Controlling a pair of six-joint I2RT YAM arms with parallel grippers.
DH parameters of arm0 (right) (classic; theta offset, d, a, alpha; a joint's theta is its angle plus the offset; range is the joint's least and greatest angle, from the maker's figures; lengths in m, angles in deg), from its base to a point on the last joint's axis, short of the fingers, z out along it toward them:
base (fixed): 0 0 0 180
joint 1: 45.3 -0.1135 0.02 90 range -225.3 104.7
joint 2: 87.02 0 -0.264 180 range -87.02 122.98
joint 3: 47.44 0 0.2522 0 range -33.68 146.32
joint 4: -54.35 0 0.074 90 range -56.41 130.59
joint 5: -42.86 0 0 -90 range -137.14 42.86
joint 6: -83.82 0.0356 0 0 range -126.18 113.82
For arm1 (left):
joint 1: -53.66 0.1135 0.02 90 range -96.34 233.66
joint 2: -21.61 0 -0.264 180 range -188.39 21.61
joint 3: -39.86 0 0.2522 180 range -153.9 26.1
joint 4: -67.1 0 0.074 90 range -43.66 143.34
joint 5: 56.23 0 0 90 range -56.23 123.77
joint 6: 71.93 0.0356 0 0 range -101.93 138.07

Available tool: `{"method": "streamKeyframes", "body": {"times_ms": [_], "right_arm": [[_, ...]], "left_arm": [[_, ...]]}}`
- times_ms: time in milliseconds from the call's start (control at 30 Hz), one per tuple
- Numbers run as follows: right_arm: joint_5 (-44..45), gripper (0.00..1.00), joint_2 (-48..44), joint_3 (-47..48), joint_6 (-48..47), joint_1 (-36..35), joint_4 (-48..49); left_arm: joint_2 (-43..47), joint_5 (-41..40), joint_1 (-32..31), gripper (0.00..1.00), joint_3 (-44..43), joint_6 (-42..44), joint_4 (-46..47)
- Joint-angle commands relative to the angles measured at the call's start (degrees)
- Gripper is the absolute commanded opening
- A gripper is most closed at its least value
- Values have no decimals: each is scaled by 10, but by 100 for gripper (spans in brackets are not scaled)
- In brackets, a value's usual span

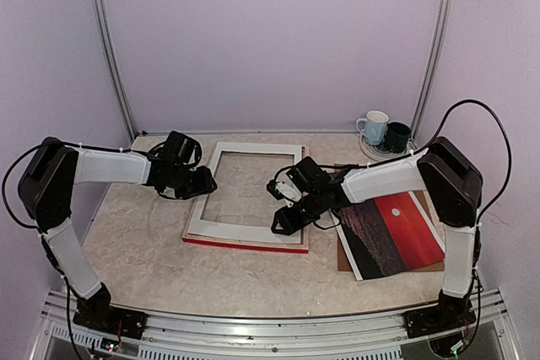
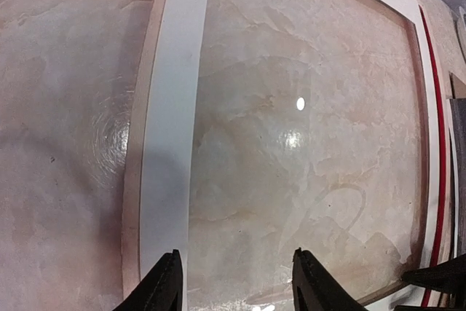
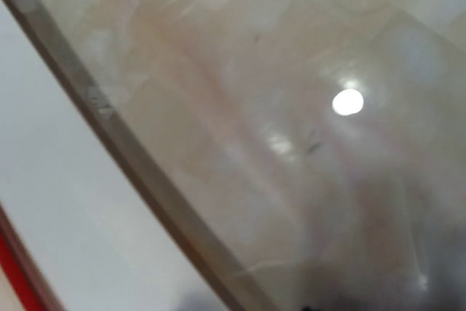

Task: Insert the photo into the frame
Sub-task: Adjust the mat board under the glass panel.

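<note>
Top external view has the frame point(image 1: 240, 233) lying pale back up mid-table, with the photo point(image 1: 396, 233) face up on a brown board point(image 1: 343, 259) just right of it. My left gripper point(image 2: 237, 285) hangs half open over the frame's left rail. My right gripper point(image 1: 285, 218) is above the right rail, partly open.

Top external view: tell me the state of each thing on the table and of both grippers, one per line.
Thin rectangular frame: lying flat, pale back up, no photo in it.
Red sunset photo: lying flat, face up, outside the frame, partly under the right arm.
White mug: upright.
Dark green mug: upright.
Left gripper: half open, over the frame's left rail.
Right gripper: over the frame's right rail; partly open.
</note>
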Motion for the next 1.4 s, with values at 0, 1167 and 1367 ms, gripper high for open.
{"method": "streamKeyframes", "body": {"times_ms": [0,1167,1367], "right_arm": [[23,37,-1,-4,-6,-21,-35],[236,46,-85,18,5,-28,-110],[254,61,-147,-25,29,-4,-94]], "left_arm": [[16,-2,-8,51,7,-12,36],[71,-136,-45,47,37,-17,-13],[23,-216,-44,40,-1,-8,-56]]}}
